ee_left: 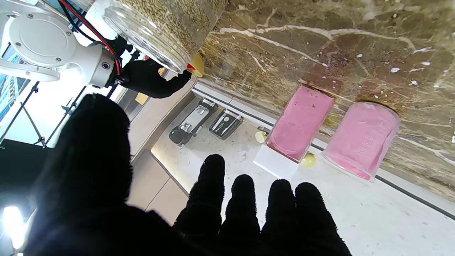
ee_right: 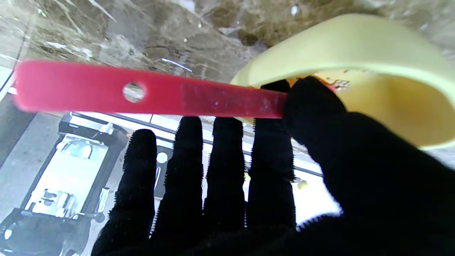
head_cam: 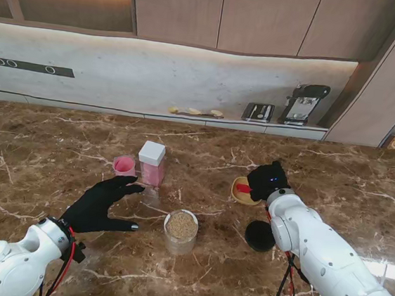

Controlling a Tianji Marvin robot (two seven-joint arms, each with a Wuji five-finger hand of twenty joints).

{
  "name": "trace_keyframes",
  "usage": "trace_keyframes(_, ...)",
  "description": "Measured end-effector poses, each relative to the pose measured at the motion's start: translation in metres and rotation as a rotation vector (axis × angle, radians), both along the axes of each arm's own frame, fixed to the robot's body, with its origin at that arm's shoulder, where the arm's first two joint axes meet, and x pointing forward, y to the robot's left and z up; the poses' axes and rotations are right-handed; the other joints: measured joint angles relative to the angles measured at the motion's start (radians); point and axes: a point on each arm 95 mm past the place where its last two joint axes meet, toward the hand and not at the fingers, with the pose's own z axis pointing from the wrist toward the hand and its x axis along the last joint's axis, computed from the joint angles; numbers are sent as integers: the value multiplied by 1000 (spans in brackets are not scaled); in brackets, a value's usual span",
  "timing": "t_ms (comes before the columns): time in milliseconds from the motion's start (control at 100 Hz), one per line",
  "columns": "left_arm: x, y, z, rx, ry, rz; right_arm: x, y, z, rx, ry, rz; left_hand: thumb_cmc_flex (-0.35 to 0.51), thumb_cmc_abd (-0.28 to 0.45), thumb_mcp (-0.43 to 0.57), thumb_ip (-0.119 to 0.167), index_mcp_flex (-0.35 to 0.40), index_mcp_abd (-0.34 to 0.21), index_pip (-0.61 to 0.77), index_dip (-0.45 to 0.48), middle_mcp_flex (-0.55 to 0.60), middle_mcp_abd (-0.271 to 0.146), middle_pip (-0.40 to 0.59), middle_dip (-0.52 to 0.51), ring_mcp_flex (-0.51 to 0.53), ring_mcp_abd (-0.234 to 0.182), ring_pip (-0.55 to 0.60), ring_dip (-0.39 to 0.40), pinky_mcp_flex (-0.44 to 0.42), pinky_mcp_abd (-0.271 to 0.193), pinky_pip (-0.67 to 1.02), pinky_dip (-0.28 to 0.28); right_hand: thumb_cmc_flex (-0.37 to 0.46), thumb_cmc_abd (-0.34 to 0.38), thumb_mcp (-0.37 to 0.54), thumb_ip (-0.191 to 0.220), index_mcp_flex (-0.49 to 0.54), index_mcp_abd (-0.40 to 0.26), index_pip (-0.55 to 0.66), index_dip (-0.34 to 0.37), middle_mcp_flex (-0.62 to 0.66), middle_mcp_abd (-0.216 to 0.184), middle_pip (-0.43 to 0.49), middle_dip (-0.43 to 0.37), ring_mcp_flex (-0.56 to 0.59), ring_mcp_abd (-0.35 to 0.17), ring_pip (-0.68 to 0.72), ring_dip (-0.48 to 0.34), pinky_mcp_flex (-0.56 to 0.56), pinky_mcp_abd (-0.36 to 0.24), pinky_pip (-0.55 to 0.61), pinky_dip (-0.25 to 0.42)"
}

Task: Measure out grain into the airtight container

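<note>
While the right robot hand (head_cam: pixel 265 178) reaches around the red scoop handle (ee_right: pixel 142 93) at the yellow bowl (head_cam: pixel 244 191), right of the grain jar (head_cam: pixel 180 230), the left robot hand (head_cam: pixel 99 205) lies spread just left of it, so scooping seems next.

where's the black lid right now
In the stand's view, the black lid lies flat on the table right of the grain jar, nearer to me than the yellow bowl, beside the right arm.
</note>
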Motion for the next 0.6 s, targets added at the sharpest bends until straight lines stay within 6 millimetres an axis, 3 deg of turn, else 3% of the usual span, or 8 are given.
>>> trace_keyframes(220, 0, 0, 0, -1, -1, 1, -1, 0, -1, -10, 4, 22, 0, 0, 0, 0, 0, 0, 0, 0, 0, 0, 0, 0, 0, 0, 0, 0, 0, 0, 0, 0, 0, 45, -11, -2, -16, 1, -29, 248, -6, 3, 0, 1, -13, -9, 10, 0, 0, -1, 0, 12)
trace_keyframes(480, -1, 0, 0, -1, -1, 2, -2, 0, 1, -16, -17, 39, 0, 0, 0, 0, 0, 0, 0, 0, 0, 0, 0, 0, 0, 0, 0, 0, 0, 0, 0, 0, 0, 64, -21, -2, -21, 6, -37, 288, -21, 0, 14, 3, -43, -16, 13, 0, -7, -3, 0, 12)
trace_keyframes(600, -1, 0, -1, -3, -2, 4, -4, -1, 8, -15, -39, 38, 0, 0, 0, 0, 0, 0, 0, 0, 0, 0, 0, 0, 0, 0, 0, 0, 0, 0, 0, 0, 0, 71, -21, -2, -21, 12, -37, 288, -31, -1, 84, 69, -42, -18, 144, 65, 16, -17, 24, 37)
